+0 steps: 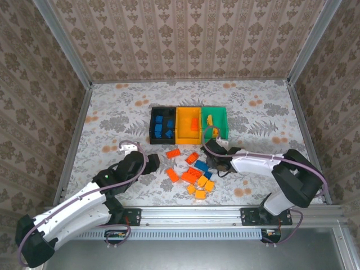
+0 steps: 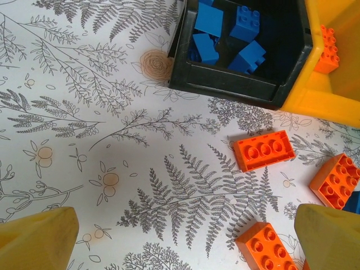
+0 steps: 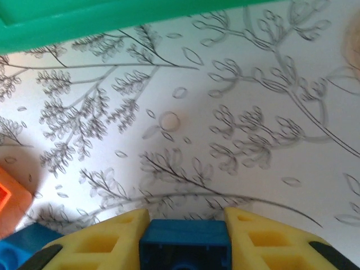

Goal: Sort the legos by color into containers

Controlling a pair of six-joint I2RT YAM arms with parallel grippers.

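Note:
The containers stand in a row: a black bin with blue legos, a yellow-orange bin and a green bin. Loose legos lie in front of them: red-orange, yellow-orange and blue. My right gripper is low at the pile's right edge, shut on a blue brick squeezed between both pads. My left gripper hangs open over bare table left of the pile, nothing between its fingers. Two red-orange bricks lie just to its right.
The green bin's wall runs just beyond the right gripper. A red-orange brick and another blue brick sit to the left of the held one. A red-orange brick lies inside the yellow-orange bin. Patterned walls enclose the table.

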